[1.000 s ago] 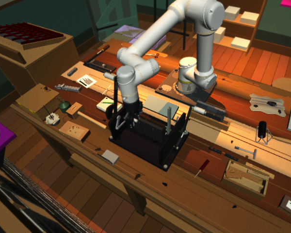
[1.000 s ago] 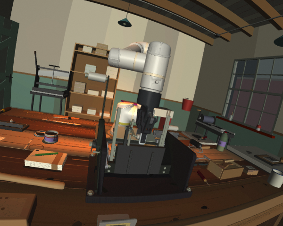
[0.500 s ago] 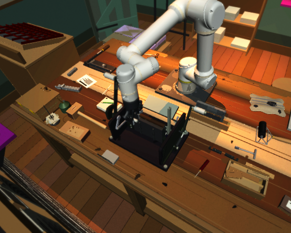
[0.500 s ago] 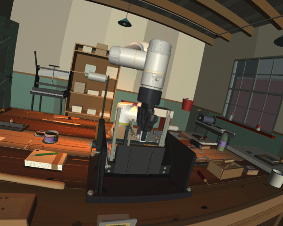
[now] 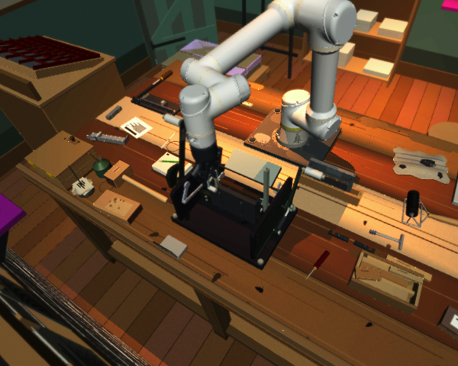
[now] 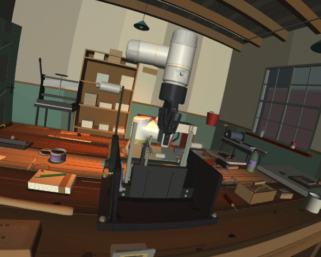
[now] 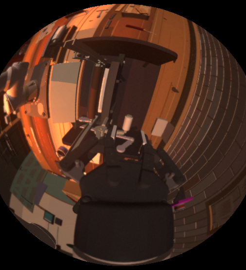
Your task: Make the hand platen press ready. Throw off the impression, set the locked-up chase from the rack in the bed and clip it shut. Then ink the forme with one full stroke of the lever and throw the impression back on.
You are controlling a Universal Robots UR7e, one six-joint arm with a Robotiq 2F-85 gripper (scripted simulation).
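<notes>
The bed of the black hand platen press (image 5: 231, 212) is partly hidden behind its frame and my arm. My gripper (image 7: 127, 137) hangs over the press's left end, just above a small grey throw-off handle (image 7: 124, 146) with a pale knob (image 7: 127, 122). The gripper is part open and holds nothing. The tall ink lever (image 6: 117, 121) with its pale grip (image 6: 108, 87) stands upright at the press's left side. The grey ink plate (image 5: 251, 165) lies behind the press. The dark side frame stands on the right. I cannot tell where the chase is.
The lever post (image 5: 181, 151) rises just left of my wrist. A notebook with a green pencil (image 6: 51, 181), a wooden mallet (image 5: 136, 183) and a block (image 5: 117, 205) lie left of the press. A brayer (image 5: 413, 205), a red awl (image 5: 318, 263) and a wooden tray (image 5: 387, 279) lie to the right.
</notes>
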